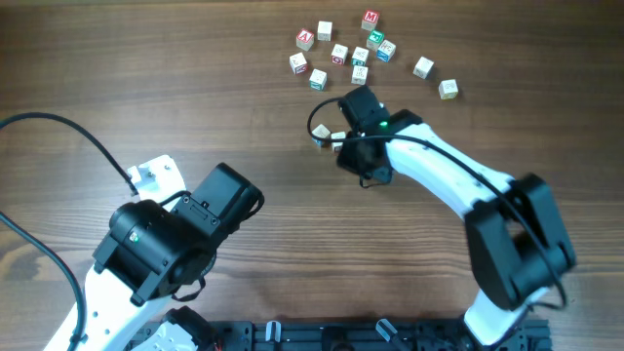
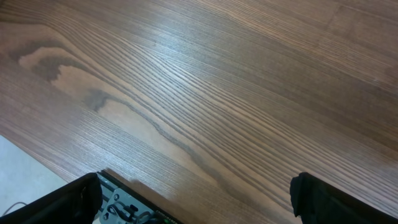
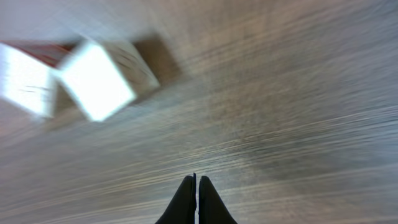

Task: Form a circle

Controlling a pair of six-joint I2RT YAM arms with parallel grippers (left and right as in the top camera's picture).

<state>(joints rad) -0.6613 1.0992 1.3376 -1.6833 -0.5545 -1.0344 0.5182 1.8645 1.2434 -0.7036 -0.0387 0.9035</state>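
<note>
The right gripper [image 3: 196, 190] is pinched shut on nothing, tips low over the dark wooden table [image 1: 195, 88]. No circle yet: the small pale wooden alphabet cubes with coloured letter faces [image 1: 349, 54] lie loosely scattered on the far side, with two stray cubes [image 1: 321, 134] beside the gripper. Best bet is to nudge slowly with closed tips, one cube at a time. The left gripper [image 2: 199, 205] hangs wide open and empty.

Overhead straight down on table [image 1: 195, 88]; left wrist close, oblique to it; right wrist low, shares cubes [image 3: 93, 81] with overhead
</note>
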